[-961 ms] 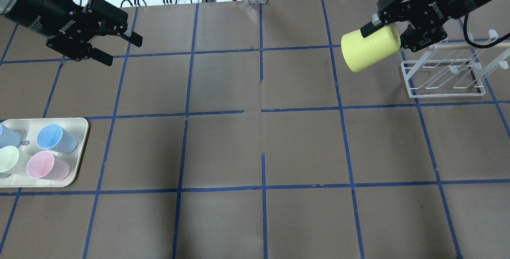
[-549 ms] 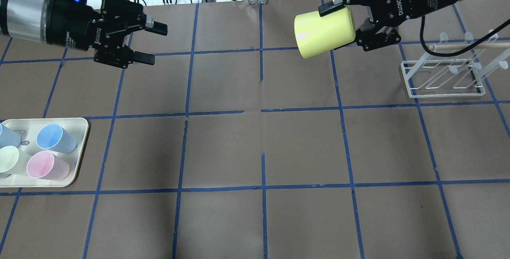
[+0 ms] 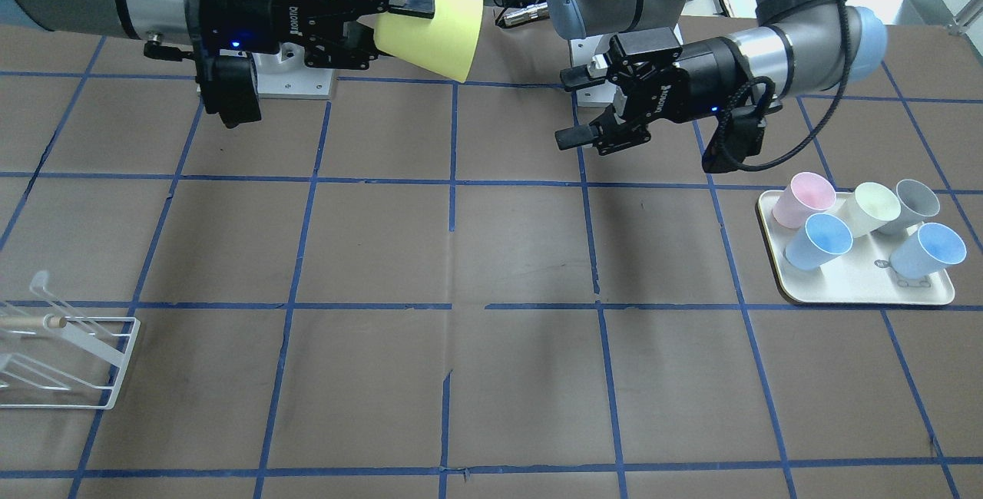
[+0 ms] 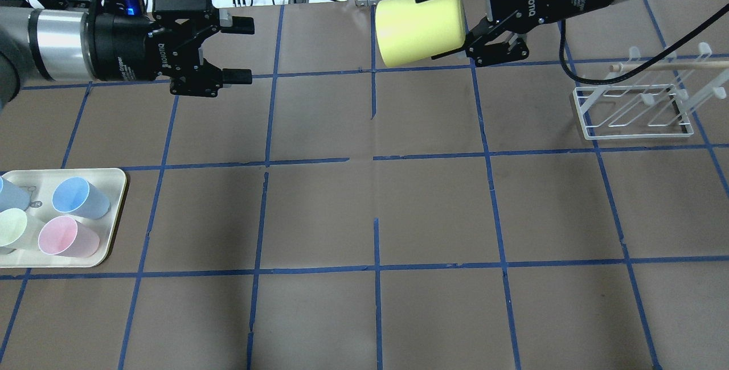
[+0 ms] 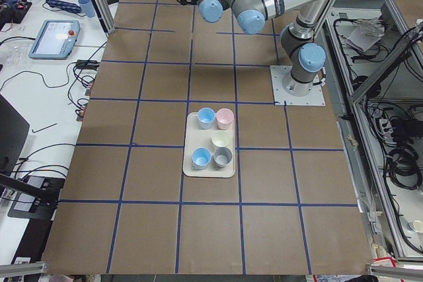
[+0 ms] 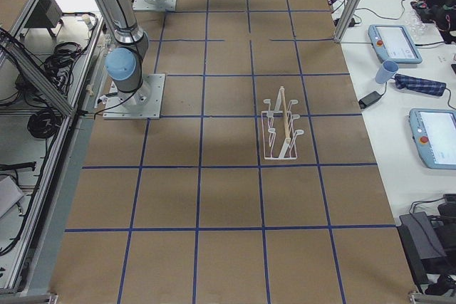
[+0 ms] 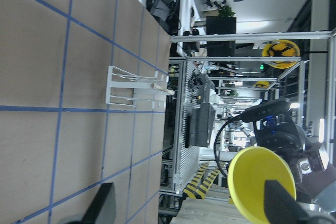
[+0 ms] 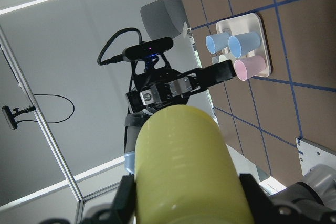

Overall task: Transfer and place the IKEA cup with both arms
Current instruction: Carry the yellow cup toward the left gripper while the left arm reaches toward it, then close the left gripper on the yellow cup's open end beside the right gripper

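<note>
The yellow IKEA cup (image 4: 418,31) lies on its side in the air over the far middle of the table, its open mouth toward my left gripper. My right gripper (image 4: 455,23) is shut on the cup near its base; both also show in the front view, the right gripper (image 3: 384,23) and the cup (image 3: 434,31). My left gripper (image 4: 244,50) is open and empty, level with the cup and a grid square to its left, also in the front view (image 3: 570,107). The left wrist view shows the cup's mouth (image 7: 260,182).
A cream tray (image 4: 117,188) with several pastel cups sits on the table's left side, also in the front view (image 3: 868,295). A white wire rack (image 4: 635,108) stands at the far right. Brown paper with blue tape lines covers the table.
My right gripper has carried the cup left toward the table's middle. My left gripper has moved right toward it and levelled out, still open.
</note>
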### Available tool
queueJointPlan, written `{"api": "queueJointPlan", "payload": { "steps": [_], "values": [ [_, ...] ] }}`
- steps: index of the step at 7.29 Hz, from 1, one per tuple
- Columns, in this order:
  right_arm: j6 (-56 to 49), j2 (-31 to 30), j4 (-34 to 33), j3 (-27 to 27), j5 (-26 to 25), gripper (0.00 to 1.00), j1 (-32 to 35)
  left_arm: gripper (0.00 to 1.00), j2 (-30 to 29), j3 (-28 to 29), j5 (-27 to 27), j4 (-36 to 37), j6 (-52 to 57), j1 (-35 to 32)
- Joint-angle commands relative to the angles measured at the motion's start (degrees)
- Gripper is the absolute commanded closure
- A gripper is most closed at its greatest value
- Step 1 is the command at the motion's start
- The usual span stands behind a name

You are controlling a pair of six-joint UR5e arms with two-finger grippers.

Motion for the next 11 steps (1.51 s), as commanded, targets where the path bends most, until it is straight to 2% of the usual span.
{"api": "queueJointPlan", "payload": {
  "steps": [1,4,6,8,11],
  "values": [
    [-0.8,0.3,-1.7,0.2,2.1,0.5,2.5,0.0,0.3,-4.5,-8.0,5.2,-0.1,-5.0],
    [-0.5,0.2,-1.8,0.1,2.1,0.5,2.7,0.0,3.7,-5.0,-11.6,5.1,-3.0,-5.3],
    [-0.5,-0.1,-1.9,-0.1,2.3,0.48,2.7,0.02,4.5,-7.0,-11.6,5.2,-2.4,-5.4],
    [-0.5,0.0,-2.1,0.0,2.2,0.48,2.7,0.16,4.2,-7.0,-11.8,5.3,-2.6,-5.7],
    [-0.3,-0.1,-2.0,0.0,2.3,0.47,2.7,0.17,3.6,-7.0,-13.9,5.3,-2.8,-5.8]
  ]
}}
